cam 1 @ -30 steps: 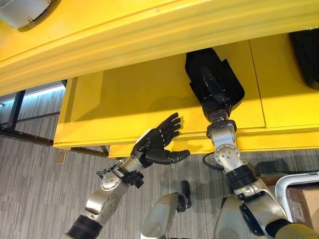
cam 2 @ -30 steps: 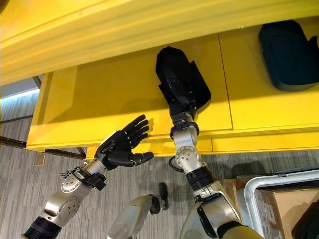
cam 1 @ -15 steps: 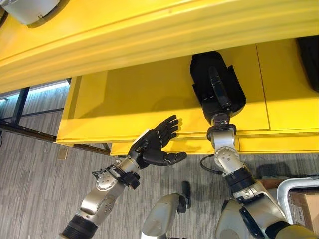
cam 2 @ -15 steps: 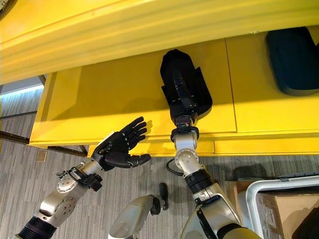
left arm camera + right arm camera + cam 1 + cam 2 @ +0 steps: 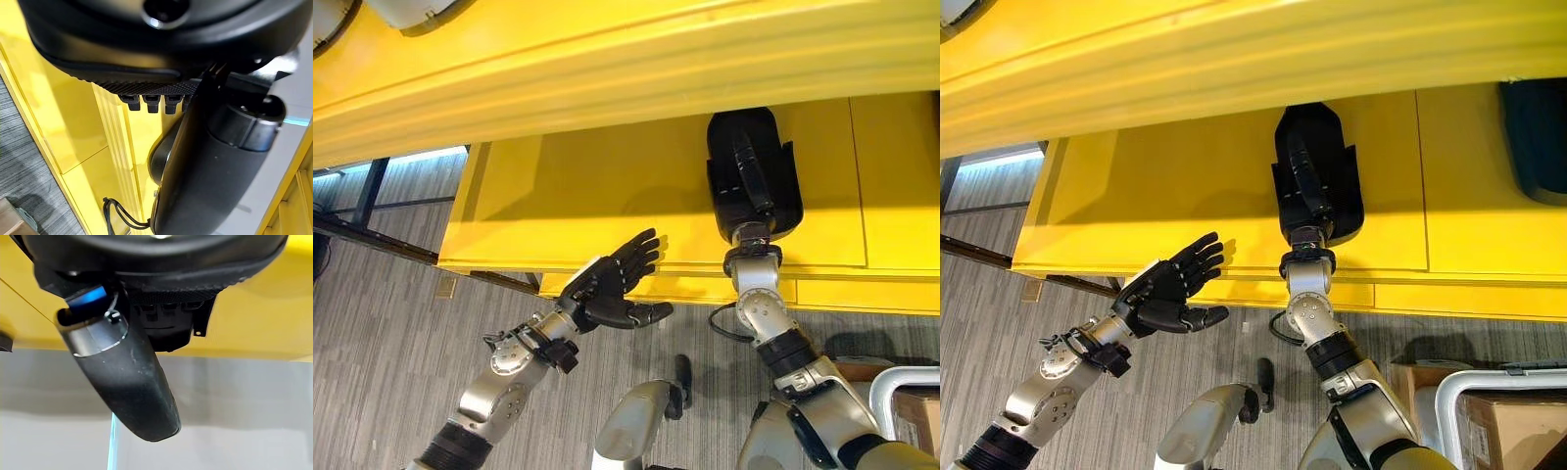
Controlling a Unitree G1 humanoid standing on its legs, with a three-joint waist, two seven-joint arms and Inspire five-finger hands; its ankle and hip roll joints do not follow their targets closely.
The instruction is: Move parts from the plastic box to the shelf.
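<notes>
While the right robot hand [image 5: 745,181] lies stretched out on top of a black part [image 5: 785,186] on the yellow shelf [image 5: 587,201], the placing step looks close to done, though I cannot tell whether the part is already let go: the fingers run straight along its top and seem to rest on it rather than curl round it. The left robot hand [image 5: 607,290] hovers at the shelf's front edge, palm facing inward, fingers spread and relaxed, with nothing in it. Another dark part [image 5: 1538,137] sits farther along the shelf to the right, so at least one piece seems already delivered; how many remain I cannot judge from here. The part under the right robot hand is matte black plastic, rounded at the far end like a shell or cover, with squarish flanges along its sides. The shelf is smooth painted metal, glossy yellow, with a ribbed beam [image 5: 626,59] above. The floor [image 5: 382,352] is grey striped carpet.
</notes>
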